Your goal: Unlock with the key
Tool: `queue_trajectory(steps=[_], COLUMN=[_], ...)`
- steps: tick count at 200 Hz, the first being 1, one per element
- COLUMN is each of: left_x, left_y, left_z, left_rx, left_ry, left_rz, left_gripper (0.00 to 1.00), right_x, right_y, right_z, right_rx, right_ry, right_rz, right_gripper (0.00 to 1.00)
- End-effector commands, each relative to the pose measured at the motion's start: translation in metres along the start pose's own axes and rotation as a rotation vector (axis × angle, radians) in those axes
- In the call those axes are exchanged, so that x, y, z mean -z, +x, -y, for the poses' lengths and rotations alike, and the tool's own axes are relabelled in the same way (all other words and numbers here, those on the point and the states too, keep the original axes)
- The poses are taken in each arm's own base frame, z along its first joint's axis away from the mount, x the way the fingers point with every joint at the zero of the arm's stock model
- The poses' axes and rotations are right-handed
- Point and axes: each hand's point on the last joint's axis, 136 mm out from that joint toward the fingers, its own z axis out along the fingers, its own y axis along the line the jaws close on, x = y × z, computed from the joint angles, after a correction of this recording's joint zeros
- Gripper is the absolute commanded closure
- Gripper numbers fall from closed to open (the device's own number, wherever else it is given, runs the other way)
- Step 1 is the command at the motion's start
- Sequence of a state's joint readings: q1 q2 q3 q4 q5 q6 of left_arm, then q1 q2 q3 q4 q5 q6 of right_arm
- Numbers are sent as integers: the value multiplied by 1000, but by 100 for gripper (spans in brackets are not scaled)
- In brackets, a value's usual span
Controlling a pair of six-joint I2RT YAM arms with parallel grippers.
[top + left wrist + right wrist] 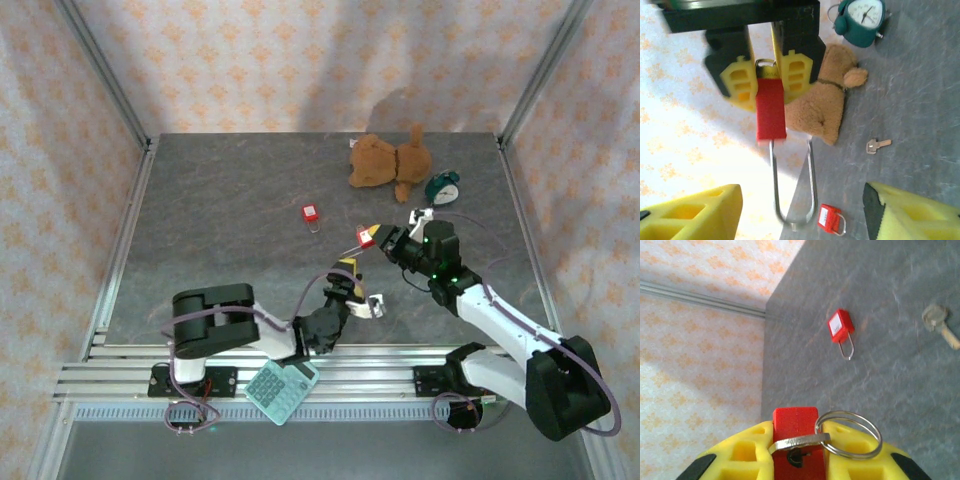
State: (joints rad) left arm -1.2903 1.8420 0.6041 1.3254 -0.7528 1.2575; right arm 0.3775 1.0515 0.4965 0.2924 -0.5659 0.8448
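My right gripper [372, 238] is shut on a red padlock [795, 420], its yellow fingers [740, 455] pressing the body from both sides above the table. A silver key [800, 441] sits in the lock's keyhole, with a wire ring [867, 440] hanging from it. In the left wrist view the same padlock [771, 107] hangs between those fingers, its long steel shackle [774, 185] pointing down. My left gripper [802, 220] is open just beneath it. Its yellow fingers [690, 215] stand wide apart on either side of the shackle's loop without touching it.
A second, smaller red padlock [311, 212] lies on the grey table, and a loose key [877, 145] lies further right. A brown teddy bear [385, 160] and a green alarm clock [442, 188] sit at the back right. A calculator [282, 388] rests on the front rail.
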Motion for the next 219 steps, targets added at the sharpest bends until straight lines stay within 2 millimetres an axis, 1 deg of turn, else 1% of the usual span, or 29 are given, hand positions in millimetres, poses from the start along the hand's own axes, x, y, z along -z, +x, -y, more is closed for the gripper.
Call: queue_trajectory(steps=[1, 23, 27, 41, 52, 68, 79, 91, 109, 130, 148, 157, 159, 163, 181, 195, 219], left_x=[15, 25, 27, 32, 32, 31, 32, 34, 38, 40, 42, 43, 43, 44, 45, 46, 47], left_y=[10, 14, 15, 15, 19, 32, 42, 50, 61, 72, 75, 76, 76, 75, 78, 80, 82], left_z=[-16, -22, -18, -19, -30, -58, -71, -79, -87, -96, -97, -97, -96, -96, -92, -88, -83], left_rx=[154, 262, 263, 347, 440, 571, 613, 622, 622, 650, 686, 708, 712, 723, 756, 756, 750], left_ry=[-1, 84, 126, 235, 288, 260, 243, 230, 189, 122, 114, 119, 121, 120, 119, 125, 144], left_rz=[-28, -23, -23, -17, -16, -17, -17, -26, -48, -69, -79, -79, -78, -75, -68, -75, -85], left_gripper=[30, 29, 29, 28, 26, 24, 24, 24, 24, 23, 23, 23, 23, 23, 23, 23, 23], right_x=[7, 6, 6, 4, 1, -4, -7, -10, -15, -20, -26, -29, -32, -34, -44, -51, -59], right_y=[-15, -13, -12, -9, -5, 6, 17, 31, 54, 65, 69, 71, 74, 77, 88, 94, 95], right_z=[-37, -38, -38, -35, -30, -21, -13, -4, 5, 18, 29, 30, 35, 39, 48, 53, 60], right_rx=[176, 225, 232, 239, 227, 206, 196, 179, 123, 44, -4, -24, -32, -45, -94, -98, -99], right_ry=[-108, -129, -135, -141, -128, -97, -54, -9, -5, 23, 69, 77, 94, 105, 123, 131, 156], right_rz=[45, 43, 41, 36, 24, -3, -20, -40, -72, -58, -41, -31, -36, -39, -49, -76, -74], right_gripper=[84, 84, 84, 84, 84, 85, 85, 84, 84, 84, 85, 85, 85, 85, 85, 85, 85])
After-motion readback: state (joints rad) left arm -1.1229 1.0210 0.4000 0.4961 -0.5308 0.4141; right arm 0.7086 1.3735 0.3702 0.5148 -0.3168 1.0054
